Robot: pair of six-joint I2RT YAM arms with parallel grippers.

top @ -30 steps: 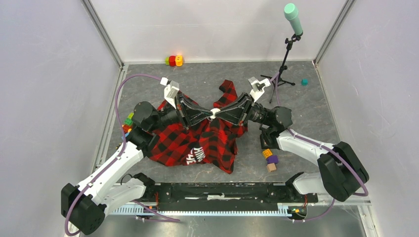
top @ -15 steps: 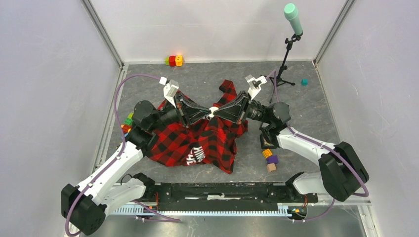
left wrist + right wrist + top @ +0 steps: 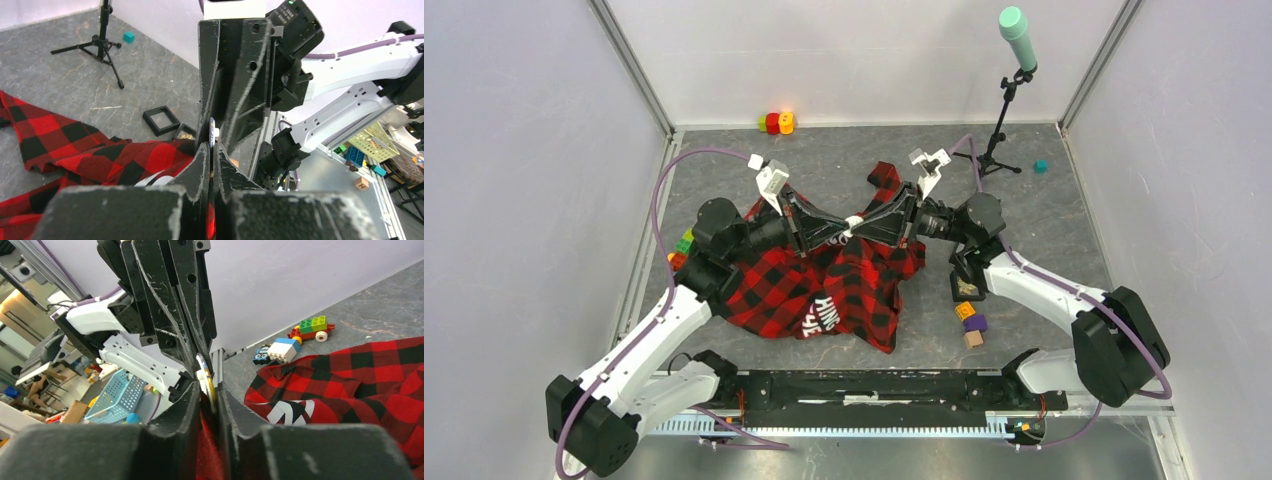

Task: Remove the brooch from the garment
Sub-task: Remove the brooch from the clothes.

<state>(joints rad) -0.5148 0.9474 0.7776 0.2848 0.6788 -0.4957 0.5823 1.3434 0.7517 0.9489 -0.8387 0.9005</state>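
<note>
Pinching the brooch (image 3: 852, 222), a small white disc with a yellow rim, between the fingers of the right gripper (image 3: 860, 221), closed onto it, over the upper part of the garment (image 3: 824, 285) at table centre. Meeting it tip to tip from 9 o'clock with the left gripper (image 3: 843, 228), fingers drawn to a narrow slit with the white disc caught between. Spreading red-and-black check from under both wrists toward 6 o'clock, 1 sleeve toward 12. Leaving bare grey table (image 3: 1064, 230) at 12, 3 and 6 o'clock of the cloth, less at 9. Showing white block letters (image 3: 825, 314) on the check near the 6 o'clock hem, too creased to read in full. Standing at 2 o'clock, tripod close by the right wrist: green-headed microphone (image 3: 1017, 36). Beyond it, teal cube (image 3: 1040, 166). At 4 o'clock, black frame (image 3: 964, 287) and stacked toy blocks (image 3: 971, 322); at 9, more blocks (image 3: 684, 245) beside the left arm; at 12, by the back wall, red-and-yellow block cluster (image 3: 776, 122).
</note>
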